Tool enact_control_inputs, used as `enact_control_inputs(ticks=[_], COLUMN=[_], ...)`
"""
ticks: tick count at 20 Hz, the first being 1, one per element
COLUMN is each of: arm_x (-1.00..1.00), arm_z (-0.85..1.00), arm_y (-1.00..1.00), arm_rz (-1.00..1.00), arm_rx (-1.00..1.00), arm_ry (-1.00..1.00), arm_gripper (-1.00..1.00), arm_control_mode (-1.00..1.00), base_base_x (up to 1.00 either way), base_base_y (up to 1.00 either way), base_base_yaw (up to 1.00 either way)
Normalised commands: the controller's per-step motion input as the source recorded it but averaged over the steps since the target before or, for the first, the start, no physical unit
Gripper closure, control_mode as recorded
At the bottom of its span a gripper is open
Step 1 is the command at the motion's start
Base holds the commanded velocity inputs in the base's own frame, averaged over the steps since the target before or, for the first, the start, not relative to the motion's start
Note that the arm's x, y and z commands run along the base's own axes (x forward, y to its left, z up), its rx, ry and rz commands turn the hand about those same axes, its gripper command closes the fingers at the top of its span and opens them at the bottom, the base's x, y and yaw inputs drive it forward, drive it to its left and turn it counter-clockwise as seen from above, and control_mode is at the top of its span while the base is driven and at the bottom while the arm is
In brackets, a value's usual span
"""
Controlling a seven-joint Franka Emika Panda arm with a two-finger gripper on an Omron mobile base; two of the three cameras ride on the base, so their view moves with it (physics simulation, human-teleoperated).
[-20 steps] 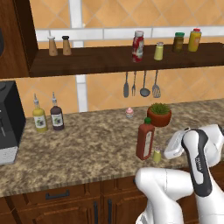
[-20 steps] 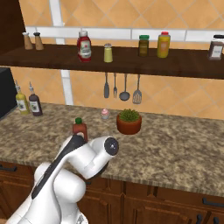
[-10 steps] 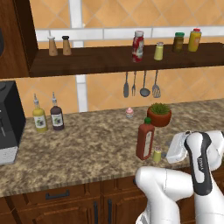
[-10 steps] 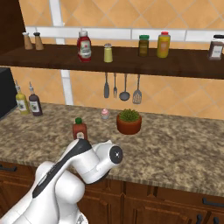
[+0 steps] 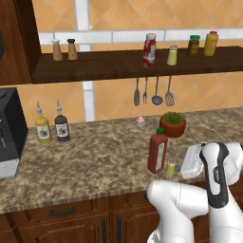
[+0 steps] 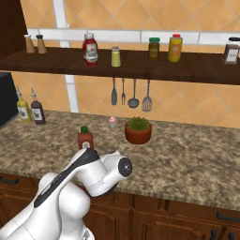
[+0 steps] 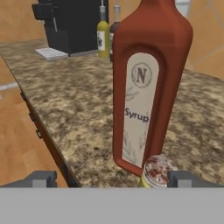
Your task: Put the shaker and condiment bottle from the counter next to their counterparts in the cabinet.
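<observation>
tool (image 7: 109,178) wide open, holds nothing, low by surface (image 5: 95,161) edge | shaker (image 7: 157,170) just ahead, beside condiment bottle (image 7: 146,83) | likely lining up shaker grasp

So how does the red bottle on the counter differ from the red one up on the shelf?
The counter bottle has a small green cap; the shelf bottle has a white cap. The counter bottle is orange-red with a tall label reading Syrup, while the shelf bottle is deeper red. Both stand upright, each with a small yellow-green shaker close by.

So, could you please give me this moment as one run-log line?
claw: open, low at counter edge | shaker: just ahead of tips, not gripped | red bottle: upright behind shaker | cabinet: twins waiting
</observation>
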Motion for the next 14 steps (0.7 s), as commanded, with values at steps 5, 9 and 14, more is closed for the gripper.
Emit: enact_control_inputs(ticks=[5,9,14], arm_x=[0.00,0.00,0.09], arm_z=[-0.24,-0.12,0.00], arm_y=[0.00,0.00,0.00], arm_rz=[0.01,0.00,0.00], arm_rx=[0.00,0.00,0.00], arm_ry=[-0.02,0.00,0.00], arm_gripper=[-1.00,-1.00,-1.00], arm_control_mode=[-1.00,-1.00,-1.00], base_base_x=[0.00,0.00,0.00], base_base_y=[0.00,0.00,0.00], base_base_yaw=[0.00,0.00,0.00])
